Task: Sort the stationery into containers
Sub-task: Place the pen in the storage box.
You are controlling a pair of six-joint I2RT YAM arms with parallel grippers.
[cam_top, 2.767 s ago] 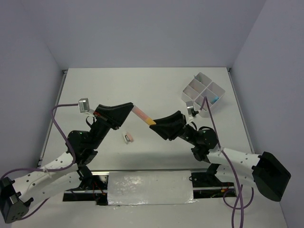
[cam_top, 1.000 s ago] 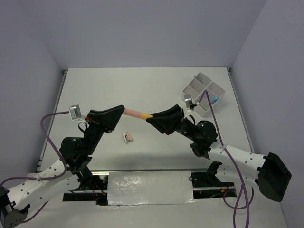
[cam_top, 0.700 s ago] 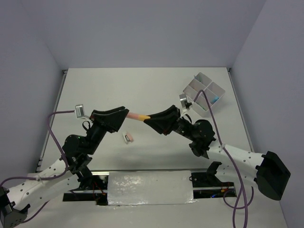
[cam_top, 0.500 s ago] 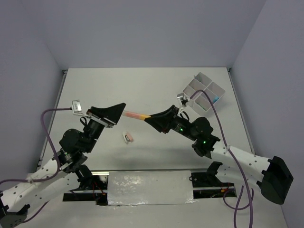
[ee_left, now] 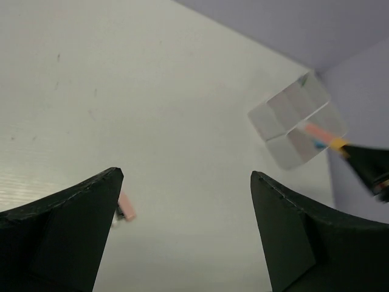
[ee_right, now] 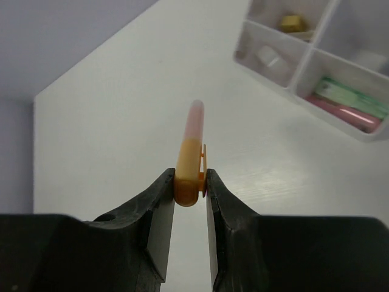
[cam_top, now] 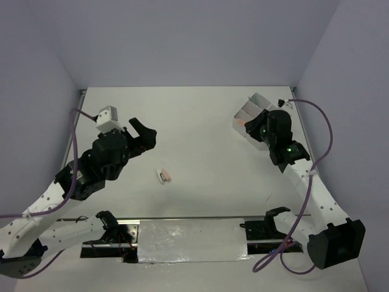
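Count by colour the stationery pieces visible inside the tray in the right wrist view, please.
Yellow piece: 1
White piece: 1
Green piece: 1
Pink piece: 1
Total: 4, counting only the part of the tray that shows.

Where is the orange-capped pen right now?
In the right wrist view the pen is clamped by its orange cap between the jaws of the right gripper, at the scene's far right, close to the tray.
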